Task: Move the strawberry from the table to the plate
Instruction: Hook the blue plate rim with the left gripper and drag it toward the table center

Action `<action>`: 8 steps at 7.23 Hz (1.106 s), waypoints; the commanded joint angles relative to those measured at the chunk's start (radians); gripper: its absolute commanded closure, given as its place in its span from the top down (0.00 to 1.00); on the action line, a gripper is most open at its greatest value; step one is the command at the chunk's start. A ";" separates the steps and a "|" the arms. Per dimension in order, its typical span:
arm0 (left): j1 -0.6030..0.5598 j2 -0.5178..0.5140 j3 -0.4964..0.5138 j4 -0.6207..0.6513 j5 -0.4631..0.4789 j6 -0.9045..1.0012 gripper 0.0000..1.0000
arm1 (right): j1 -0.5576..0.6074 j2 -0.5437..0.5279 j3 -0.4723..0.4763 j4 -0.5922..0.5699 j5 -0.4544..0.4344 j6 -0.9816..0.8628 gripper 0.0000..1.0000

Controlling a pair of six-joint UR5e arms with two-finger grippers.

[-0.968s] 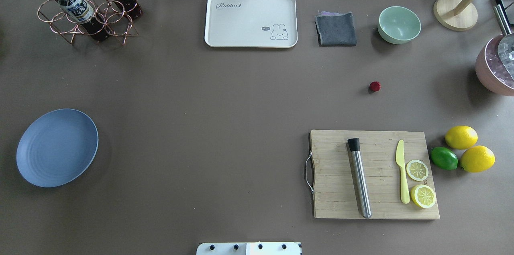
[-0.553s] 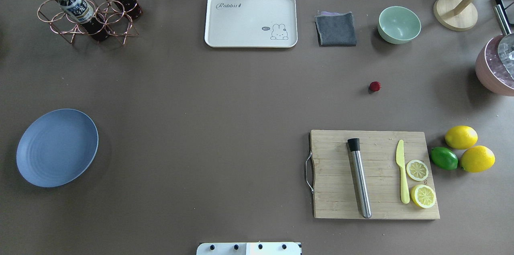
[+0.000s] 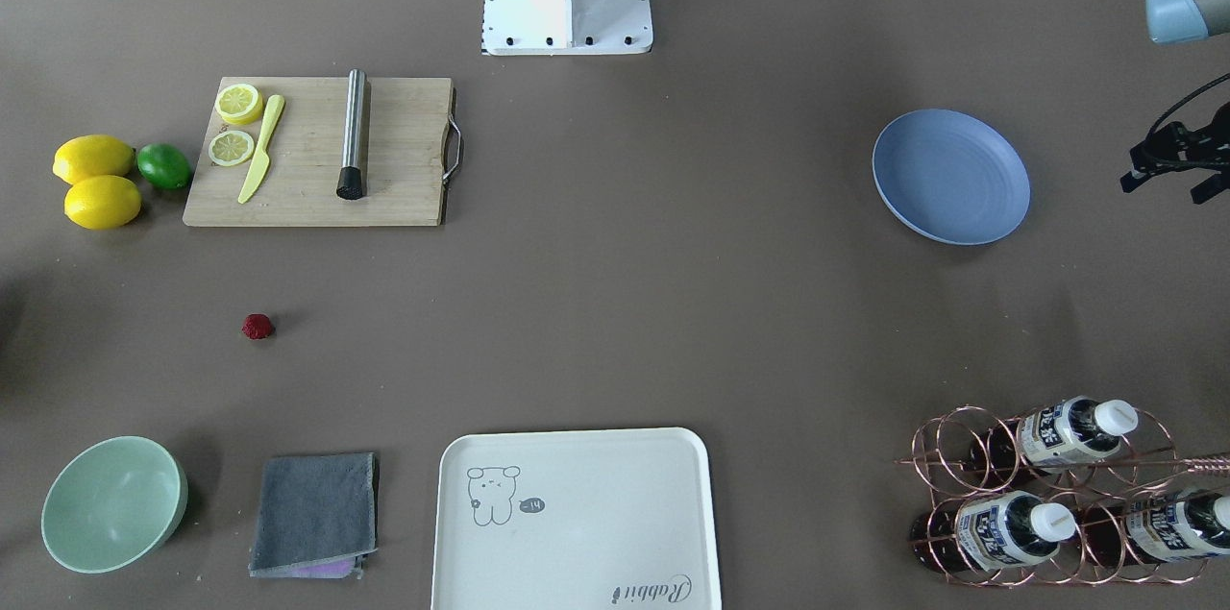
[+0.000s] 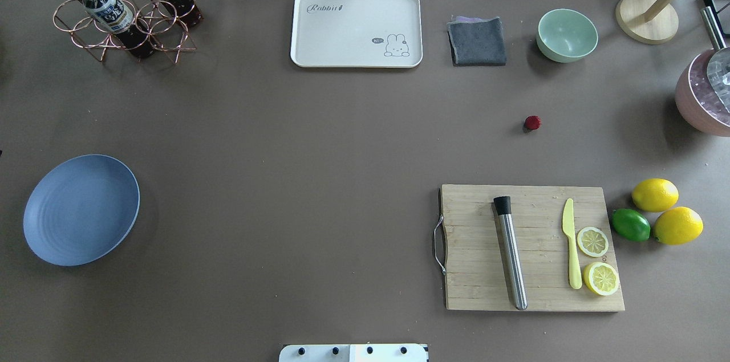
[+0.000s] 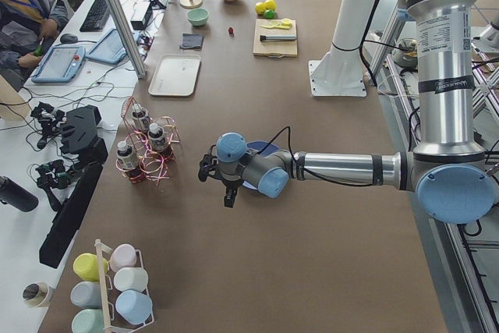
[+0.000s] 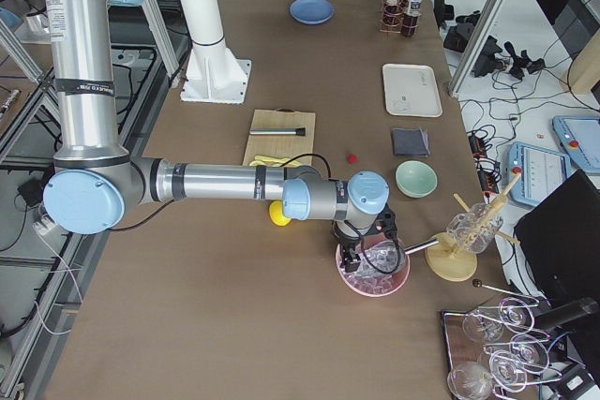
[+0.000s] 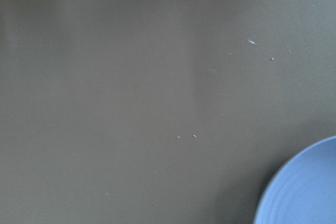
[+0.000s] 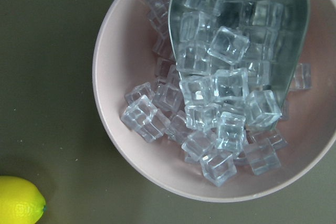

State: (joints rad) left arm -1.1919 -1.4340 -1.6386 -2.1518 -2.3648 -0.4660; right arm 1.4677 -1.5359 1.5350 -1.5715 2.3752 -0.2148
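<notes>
The strawberry (image 4: 532, 122) is a tiny dark red fruit lying alone on the brown table (image 4: 319, 168), right of centre and beyond the cutting board; it also shows in the front view (image 3: 257, 327). Far off at the table's left end sits the blue plate (image 4: 81, 209), with nothing on it. My left gripper (image 3: 1168, 180) hovers just outside the plate (image 3: 950, 176), fingers apart and holding nothing; its wrist view catches the plate's rim (image 7: 304, 187). My right gripper (image 6: 370, 250) hangs over the pink ice bowl, and it is open.
A cutting board (image 4: 530, 248) with a steel muddler, yellow knife and lemon slices lies near the strawberry, with lemons and a lime (image 4: 656, 214) beside it. At the back are a mint bowl (image 4: 567, 35), grey cloth (image 4: 477, 41), cream tray (image 4: 356, 28) and bottle rack (image 4: 122, 5). The ice bowl (image 8: 126, 51) is far right.
</notes>
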 commanded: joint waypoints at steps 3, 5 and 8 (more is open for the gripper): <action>0.119 0.017 0.081 -0.227 0.007 -0.163 0.97 | -0.003 0.000 0.005 0.001 0.039 0.000 1.00; 0.152 0.009 0.095 -0.243 0.009 -0.190 0.92 | -0.003 -0.010 0.025 0.001 0.049 0.000 1.00; 0.182 0.010 0.106 -0.253 0.010 -0.194 0.80 | -0.003 -0.010 0.028 0.001 0.045 0.000 1.00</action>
State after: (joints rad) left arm -1.0218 -1.4245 -1.5397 -2.3982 -2.3556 -0.6576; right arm 1.4649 -1.5459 1.5615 -1.5708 2.4215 -0.2148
